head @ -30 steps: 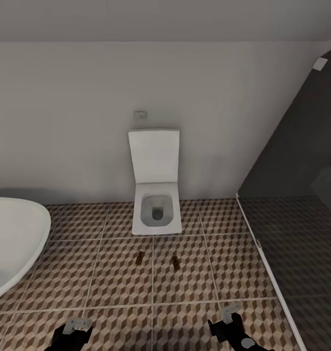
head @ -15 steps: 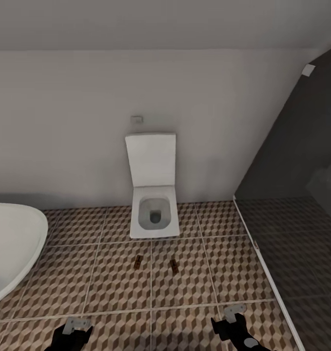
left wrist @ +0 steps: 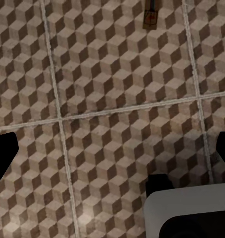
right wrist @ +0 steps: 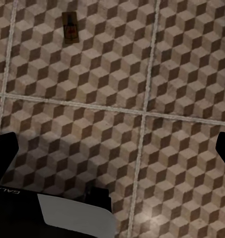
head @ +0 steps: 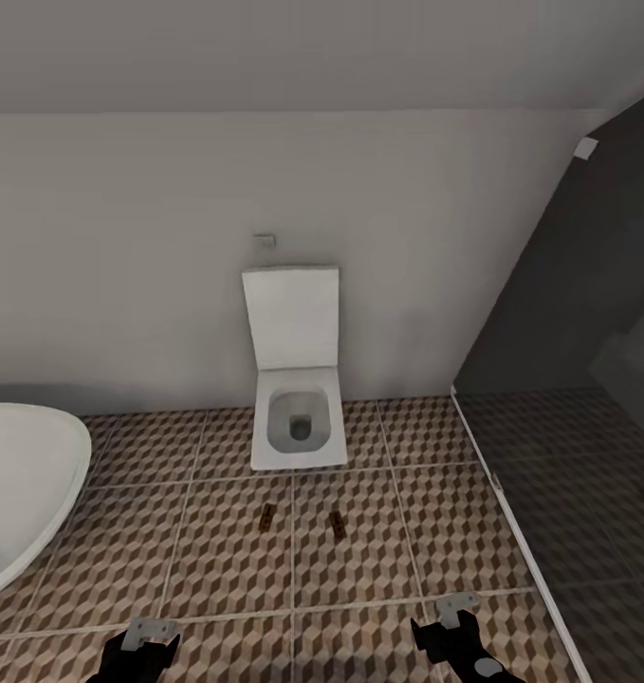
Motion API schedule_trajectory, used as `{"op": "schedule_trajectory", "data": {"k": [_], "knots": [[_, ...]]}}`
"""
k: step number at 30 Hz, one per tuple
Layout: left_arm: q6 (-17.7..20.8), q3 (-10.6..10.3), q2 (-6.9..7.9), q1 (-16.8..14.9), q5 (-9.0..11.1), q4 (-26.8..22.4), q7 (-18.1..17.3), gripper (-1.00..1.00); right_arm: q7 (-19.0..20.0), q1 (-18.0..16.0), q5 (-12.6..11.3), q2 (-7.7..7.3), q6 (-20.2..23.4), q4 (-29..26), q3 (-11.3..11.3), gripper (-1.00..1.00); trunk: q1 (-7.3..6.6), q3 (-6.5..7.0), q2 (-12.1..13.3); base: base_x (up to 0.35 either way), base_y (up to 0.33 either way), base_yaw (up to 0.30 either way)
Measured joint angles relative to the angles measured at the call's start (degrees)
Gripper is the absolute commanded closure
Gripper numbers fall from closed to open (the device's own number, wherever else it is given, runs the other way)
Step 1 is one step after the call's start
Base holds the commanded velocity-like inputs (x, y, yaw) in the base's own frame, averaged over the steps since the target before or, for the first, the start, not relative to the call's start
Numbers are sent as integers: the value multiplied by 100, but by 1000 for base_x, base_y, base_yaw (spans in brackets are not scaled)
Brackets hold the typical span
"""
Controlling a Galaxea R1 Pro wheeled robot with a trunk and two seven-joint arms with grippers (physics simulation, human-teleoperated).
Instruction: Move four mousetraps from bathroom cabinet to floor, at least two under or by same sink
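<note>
1. Here two mousetraps are seen flat on the bathroom floor (head: 217, 560): the left mousetrap (head: 266, 516) and the right mousetrap (head: 337, 525), apart, just on the near side of the white toilet (head: 298, 427).
2. The left gripper (head: 143, 643) and right gripper (head: 454, 621) are held low and near, jaws spread wide, nothing gripped.
3. A bathtub (head: 23, 484) is at left, a dark shower area (head: 587, 455) at right.

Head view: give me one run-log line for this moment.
mousetraps: two visible, left, right, flat on bathroom floor | before toilet | left hand: open, empty | right hand: open, empty
</note>
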Motion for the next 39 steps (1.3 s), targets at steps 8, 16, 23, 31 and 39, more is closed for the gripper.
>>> {"op": "schedule_trajectory", "data": {"k": [8, 16, 23, 31, 39], "knots": [[0, 0, 0, 0, 0, 0, 0, -100, 0, -2, 0, -2, 0, 0, 0, -100, 0, 72, 0, 0, 0, 0], [0, 0, 0, 1, 0, 0, 0, -100, 0, 0, 0, -3, 0, 0, 0, -100, 0, 145, 0, 0, 0, 0], [0, 0, 0, -2, 0, 1, 0, -100, 0, 0, 0, -3, 0, 0, 0, -100, 0, 210, 0, 0, 0, 0], [0, 0, 0, 0, 0, 4, 0, -100, 0, 0, 0, 2, 0, 0, 0, -100, 0, 283, 0, 0, 0, 0], [0, 0, 0, 0, 0, 4, 0, -100, 1, 1, -4, 5, 0, 4, 0, -100, 0, 357, 0, 0, 0, 0]]}}
